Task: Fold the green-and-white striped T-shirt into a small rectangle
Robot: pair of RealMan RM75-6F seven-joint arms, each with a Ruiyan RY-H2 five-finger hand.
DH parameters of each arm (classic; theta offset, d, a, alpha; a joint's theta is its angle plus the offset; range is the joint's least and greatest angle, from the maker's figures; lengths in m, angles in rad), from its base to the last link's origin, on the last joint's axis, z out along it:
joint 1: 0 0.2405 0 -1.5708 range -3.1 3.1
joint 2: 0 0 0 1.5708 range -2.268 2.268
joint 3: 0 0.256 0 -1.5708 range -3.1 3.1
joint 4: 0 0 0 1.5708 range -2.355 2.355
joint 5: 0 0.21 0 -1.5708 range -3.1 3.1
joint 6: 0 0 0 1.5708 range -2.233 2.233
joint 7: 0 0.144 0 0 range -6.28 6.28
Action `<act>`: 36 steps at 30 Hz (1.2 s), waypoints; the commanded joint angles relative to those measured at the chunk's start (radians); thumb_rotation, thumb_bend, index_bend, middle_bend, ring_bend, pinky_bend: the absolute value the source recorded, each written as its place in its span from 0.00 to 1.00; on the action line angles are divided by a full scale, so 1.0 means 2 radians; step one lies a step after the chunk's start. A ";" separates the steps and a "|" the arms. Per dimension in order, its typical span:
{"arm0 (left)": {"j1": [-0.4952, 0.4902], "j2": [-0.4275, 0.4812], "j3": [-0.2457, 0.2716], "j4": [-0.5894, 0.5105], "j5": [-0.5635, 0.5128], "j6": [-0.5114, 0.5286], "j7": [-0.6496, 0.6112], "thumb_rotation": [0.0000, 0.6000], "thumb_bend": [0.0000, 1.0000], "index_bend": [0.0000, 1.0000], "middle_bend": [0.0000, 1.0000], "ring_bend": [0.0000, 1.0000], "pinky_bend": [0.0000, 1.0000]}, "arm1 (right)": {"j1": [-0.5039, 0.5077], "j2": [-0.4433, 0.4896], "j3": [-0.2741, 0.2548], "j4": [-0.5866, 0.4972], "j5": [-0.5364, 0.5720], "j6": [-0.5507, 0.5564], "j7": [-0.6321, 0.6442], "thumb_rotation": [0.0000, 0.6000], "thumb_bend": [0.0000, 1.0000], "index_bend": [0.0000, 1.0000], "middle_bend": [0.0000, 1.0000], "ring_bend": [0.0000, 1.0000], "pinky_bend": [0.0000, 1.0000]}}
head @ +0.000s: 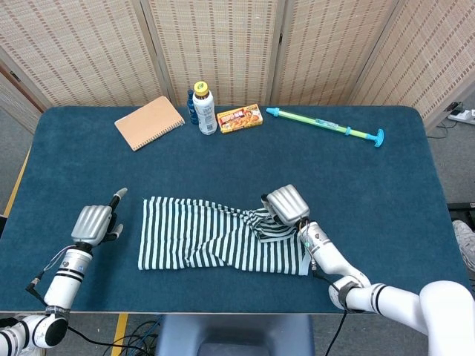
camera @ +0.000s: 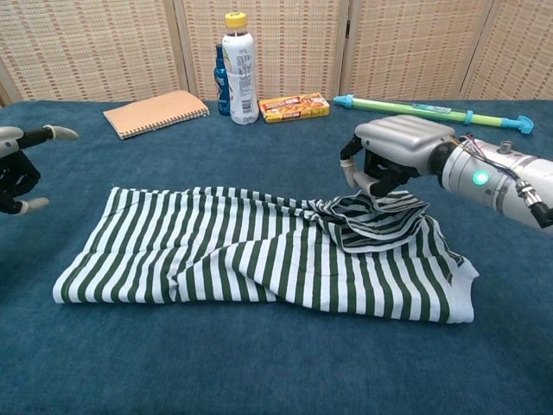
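Note:
The green-and-white striped T-shirt lies flat across the near middle of the blue table, roughly folded into a long band. Its right end is bunched into a crumpled mound. My right hand hangs over that mound with its fingers curled down into the fabric, which peaks up to the fingertips. My left hand hovers left of the shirt's left edge, holding nothing, fingers apart, not touching the cloth.
Along the far edge stand a tan spiral notebook, a white bottle with a yellow cap, an orange snack box and a long green-and-blue plastic pump.

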 commanded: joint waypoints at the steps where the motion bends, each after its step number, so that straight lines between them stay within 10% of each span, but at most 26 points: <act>1: 0.000 -0.001 0.000 0.001 0.000 -0.001 -0.001 1.00 0.40 0.00 0.84 0.82 0.94 | -0.008 0.004 -0.014 -0.003 -0.002 -0.001 -0.004 1.00 0.57 0.74 0.96 1.00 1.00; 23: 0.001 -0.006 0.003 0.005 0.004 -0.004 -0.005 1.00 0.40 0.00 0.84 0.82 0.94 | -0.043 0.012 -0.059 -0.016 -0.031 0.008 0.010 1.00 0.56 0.74 0.96 1.00 1.00; 36: -0.011 -0.005 0.040 0.062 0.117 0.011 -0.060 1.00 0.37 0.06 0.84 0.79 0.94 | -0.083 0.132 -0.030 -0.151 -0.082 0.136 0.024 1.00 0.55 0.74 0.96 1.00 1.00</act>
